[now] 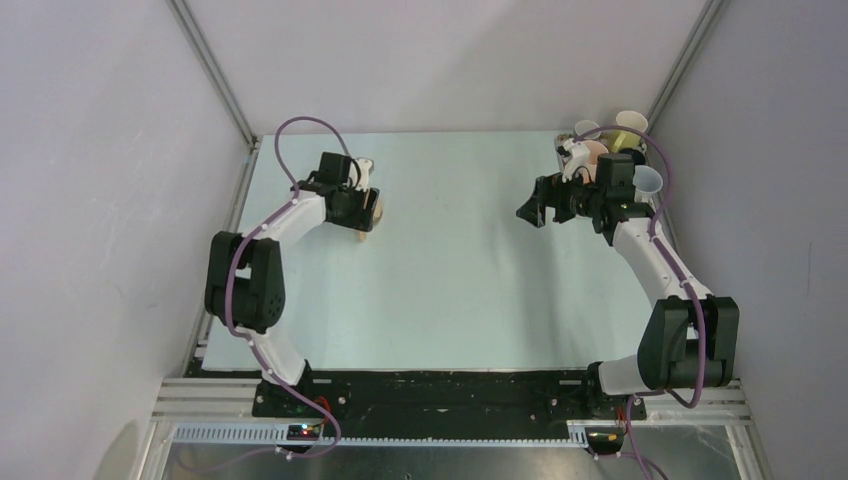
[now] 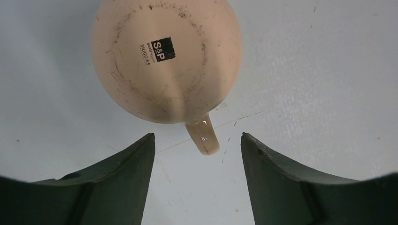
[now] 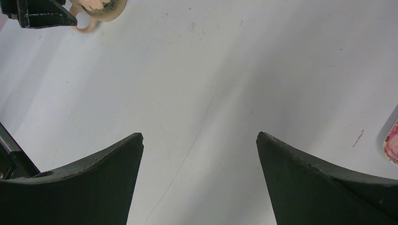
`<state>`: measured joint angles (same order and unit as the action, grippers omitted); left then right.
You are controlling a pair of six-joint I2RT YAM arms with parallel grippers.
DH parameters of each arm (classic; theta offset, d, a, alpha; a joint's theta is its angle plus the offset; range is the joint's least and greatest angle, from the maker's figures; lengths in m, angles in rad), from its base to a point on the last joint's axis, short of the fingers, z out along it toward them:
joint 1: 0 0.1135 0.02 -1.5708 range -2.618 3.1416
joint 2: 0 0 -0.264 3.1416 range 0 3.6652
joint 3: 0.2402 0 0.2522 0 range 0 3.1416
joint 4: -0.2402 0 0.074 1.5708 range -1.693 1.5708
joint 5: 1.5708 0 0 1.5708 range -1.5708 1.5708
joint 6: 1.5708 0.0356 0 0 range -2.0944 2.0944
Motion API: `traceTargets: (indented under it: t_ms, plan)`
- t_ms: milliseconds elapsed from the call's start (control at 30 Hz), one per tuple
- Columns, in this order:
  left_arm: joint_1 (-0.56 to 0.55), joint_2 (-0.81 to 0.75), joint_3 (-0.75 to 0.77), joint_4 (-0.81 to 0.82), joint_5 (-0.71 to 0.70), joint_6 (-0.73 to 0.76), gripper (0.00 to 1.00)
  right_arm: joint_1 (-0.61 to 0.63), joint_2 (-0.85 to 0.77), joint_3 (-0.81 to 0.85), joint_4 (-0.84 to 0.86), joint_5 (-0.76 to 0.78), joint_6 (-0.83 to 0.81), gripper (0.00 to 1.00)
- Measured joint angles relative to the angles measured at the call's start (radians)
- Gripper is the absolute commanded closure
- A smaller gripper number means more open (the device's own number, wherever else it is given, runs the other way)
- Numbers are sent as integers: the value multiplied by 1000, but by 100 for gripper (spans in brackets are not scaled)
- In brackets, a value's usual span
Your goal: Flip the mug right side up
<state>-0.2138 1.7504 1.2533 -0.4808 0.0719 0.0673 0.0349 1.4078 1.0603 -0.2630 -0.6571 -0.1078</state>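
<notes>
mug [image 2: 166, 58] upside down | base label [image 2: 163, 49]: S&P MUGGIES | left jaws apart

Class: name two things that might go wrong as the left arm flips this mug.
1. Only the thin handle points into the open left end effector's gap; pinched there, the upside-down mug may swing or slip.
2. The mug looks wide for that opening, so the fingers might shove it.
</notes>
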Motion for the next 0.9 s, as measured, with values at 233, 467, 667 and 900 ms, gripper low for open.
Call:
traceTargets:
  t_ms: [233, 467, 667, 900]
  plan:
    - [0, 33, 0, 0, 0, -9, 41, -1, 0, 0, 0, -6, 2, 4]
    - [0, 54, 8, 0, 0, -19, 69, -2, 0, 0, 0, -6, 3, 5]
    - [5, 54, 16, 0, 2, -24, 100, -2, 0, 0, 0, -7, 3, 5]
    - [3, 54, 24, -5, 19, -14, 100, -2, 0, 0, 0, -15, 3, 5]
